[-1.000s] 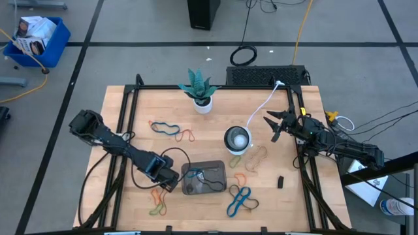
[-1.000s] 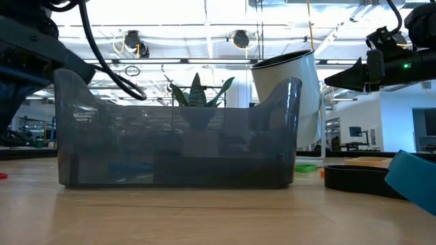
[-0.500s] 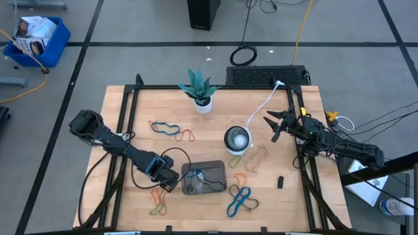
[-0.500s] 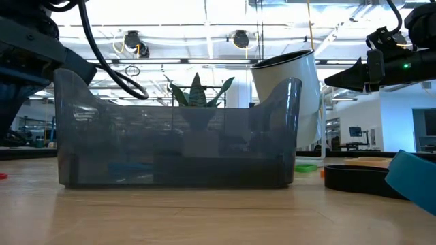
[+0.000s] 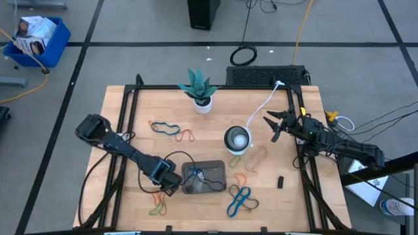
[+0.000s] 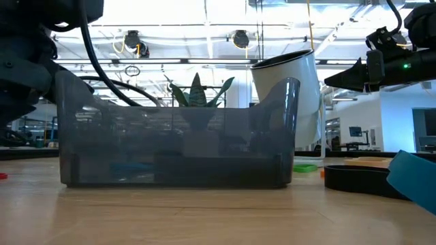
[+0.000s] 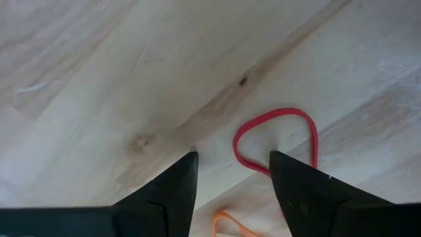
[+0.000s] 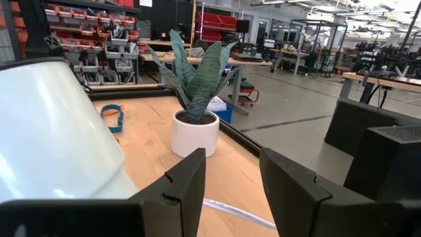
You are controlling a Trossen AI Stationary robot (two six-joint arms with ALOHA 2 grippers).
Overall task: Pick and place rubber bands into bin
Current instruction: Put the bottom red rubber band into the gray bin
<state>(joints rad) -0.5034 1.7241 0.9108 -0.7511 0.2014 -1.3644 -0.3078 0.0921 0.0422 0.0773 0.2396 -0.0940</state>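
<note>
Left tool (image 5: 171, 186): low over the tabletop (image 5: 130, 117) at about 7 o'clock from centre, just beside the 9 o'clock wall of the bin; in the left wrist view (image 7: 231, 191) its 2 fingers stand apart, empty, tips either side of one end of a red rubber band (image 7: 276, 138), with an orange band (image 7: 227, 224) just below.
Right tool (image 5: 273, 124): hangs above the tabletop near the 3 o'clock edge, fingers spread, holding nothing; in the right wrist view (image 8: 231, 178) it faces the potted plant.
Bin (image 5: 204, 178): dark grey tray at 6 o'clock of centre, with a blue-green band (image 5: 210, 173) and a dark loop inside.
Loose rubber bands: blue band and black band at 4 o'clock of the bin; green-yellow band (image 5: 158, 209) at 7 o'clock of it; blue band (image 5: 164, 128) with an orange one (image 5: 188, 136) at 11 o'clock; tan bands (image 5: 256, 156) at 2 o'clock.
White bowl (image 5: 237, 139): between the bin and the right tool.
Potted plant (image 5: 200, 91): at 12 o'clock, near the far edge.
White cable (image 5: 262, 108): runs from the bowl toward 1 o'clock.
</note>
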